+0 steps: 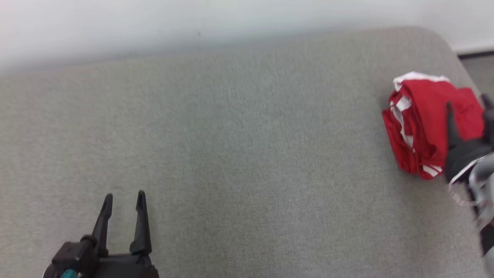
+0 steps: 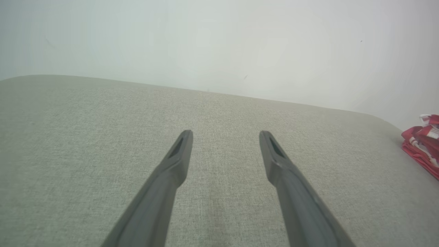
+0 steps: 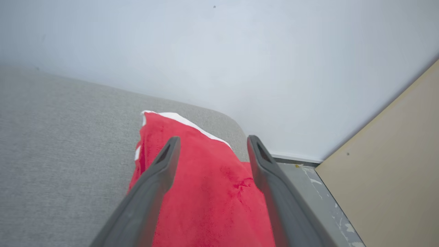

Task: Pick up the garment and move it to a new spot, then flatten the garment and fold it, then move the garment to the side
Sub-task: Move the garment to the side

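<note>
The garment (image 1: 422, 127) is red with white stripes and lies folded in a small bundle at the right end of the grey padded surface (image 1: 231, 154). My right gripper (image 1: 467, 101) stands open just above the bundle's right part; in the right wrist view its fingers straddle the red cloth (image 3: 205, 192) without pinching it. Far off at the lower left, my left gripper (image 1: 123, 197) is open over bare fabric with nothing between its fingers (image 2: 180, 151). The garment's edge (image 2: 423, 145) shows at the right border of the left wrist view.
A white wall (image 1: 193, 23) runs behind the surface. The surface's rounded right corner (image 1: 444, 42) is close to the garment, with grey floor (image 3: 315, 192) and a beige panel (image 3: 394, 164) beyond it.
</note>
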Controlling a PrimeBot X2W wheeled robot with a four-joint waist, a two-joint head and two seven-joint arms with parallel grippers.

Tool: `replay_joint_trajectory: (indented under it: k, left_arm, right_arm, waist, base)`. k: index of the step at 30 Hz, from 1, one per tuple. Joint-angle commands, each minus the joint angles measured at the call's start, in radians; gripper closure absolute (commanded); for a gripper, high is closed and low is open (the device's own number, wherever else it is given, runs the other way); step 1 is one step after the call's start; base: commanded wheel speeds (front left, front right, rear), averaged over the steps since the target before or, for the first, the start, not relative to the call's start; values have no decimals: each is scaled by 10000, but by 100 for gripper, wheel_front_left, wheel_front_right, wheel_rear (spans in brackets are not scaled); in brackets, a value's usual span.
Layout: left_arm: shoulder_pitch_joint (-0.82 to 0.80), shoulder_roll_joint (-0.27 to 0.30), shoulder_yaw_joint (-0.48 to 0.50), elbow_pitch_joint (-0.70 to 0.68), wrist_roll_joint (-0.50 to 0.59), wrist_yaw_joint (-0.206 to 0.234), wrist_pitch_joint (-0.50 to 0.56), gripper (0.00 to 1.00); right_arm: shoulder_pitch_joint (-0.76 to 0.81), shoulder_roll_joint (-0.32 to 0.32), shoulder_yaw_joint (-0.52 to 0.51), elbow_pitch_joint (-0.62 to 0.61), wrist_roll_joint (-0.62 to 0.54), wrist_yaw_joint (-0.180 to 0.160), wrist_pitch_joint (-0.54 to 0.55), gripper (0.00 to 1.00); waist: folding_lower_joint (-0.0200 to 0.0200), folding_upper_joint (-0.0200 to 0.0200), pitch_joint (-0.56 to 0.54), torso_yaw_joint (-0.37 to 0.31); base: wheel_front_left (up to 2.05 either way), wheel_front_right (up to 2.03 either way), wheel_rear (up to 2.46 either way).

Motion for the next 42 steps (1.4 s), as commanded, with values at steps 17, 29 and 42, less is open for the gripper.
replay_joint_trajectory:
  k: [17,29,42]
  left_arm:
    - [1362,2,918,589,357,167,-3,0]
    - [1589,1,1043,990,693,-28,-3,0]
    - [1502,1,854,1073,567,35,-3,0]
  right_arm:
    - [4952,2259,217,-4574,1719,-30,-818,0]
    - [6405,3074,515,-4745,2014,-30,-831,0]
    - [6502,3299,433,-4600,1959,-31,-728,0]
  waist:
    - [2,1,-2463,816]
    - [2,1,-2684,905]
    - [2,1,-2755,764]
  base:
    - [0,0,0]
    - [0,0,0]
    - [0,0,0]
